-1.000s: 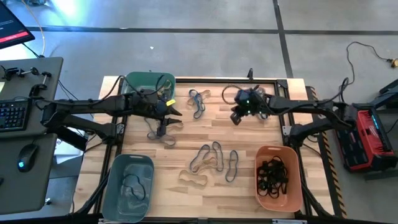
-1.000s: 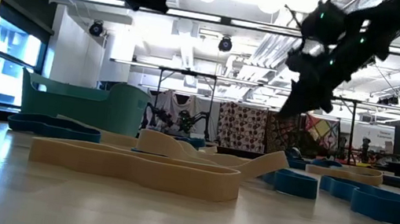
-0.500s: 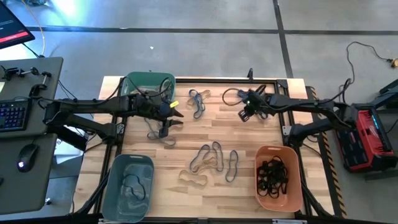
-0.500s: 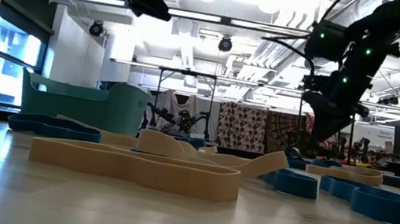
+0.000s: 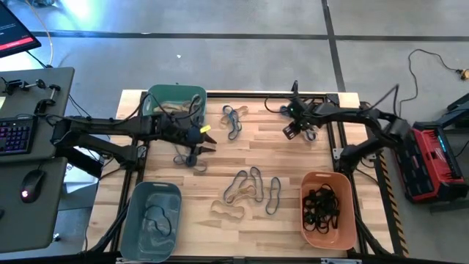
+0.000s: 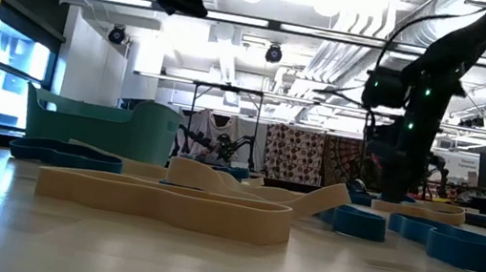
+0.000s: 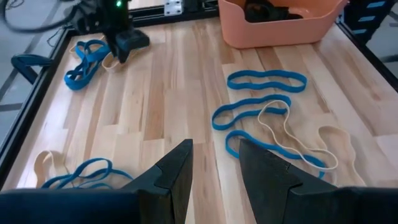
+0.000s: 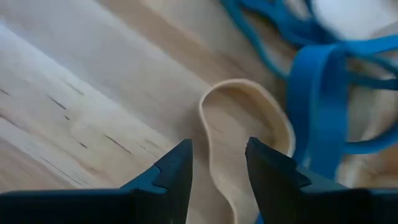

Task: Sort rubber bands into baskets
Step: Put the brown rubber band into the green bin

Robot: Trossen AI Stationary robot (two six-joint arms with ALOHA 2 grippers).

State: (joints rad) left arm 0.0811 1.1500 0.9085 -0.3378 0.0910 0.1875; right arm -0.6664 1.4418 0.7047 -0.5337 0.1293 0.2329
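High view: no legible writing; orange basket (image 5: 328,211) holds black bands (image 5: 320,206).

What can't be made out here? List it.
- Teal basket contents: left gripper and arm cover much of it, high view.
- Orange basket: black bands tangled, count unreadable, high view.
- Blue bands: blurred and cut off by the edge, right wrist view, past the right gripper.

keyboard (image 5: 13,134) | mouse (image 5: 29,185) (on grey desk (image 5: 40,227)) | red case (image 5: 438,161)
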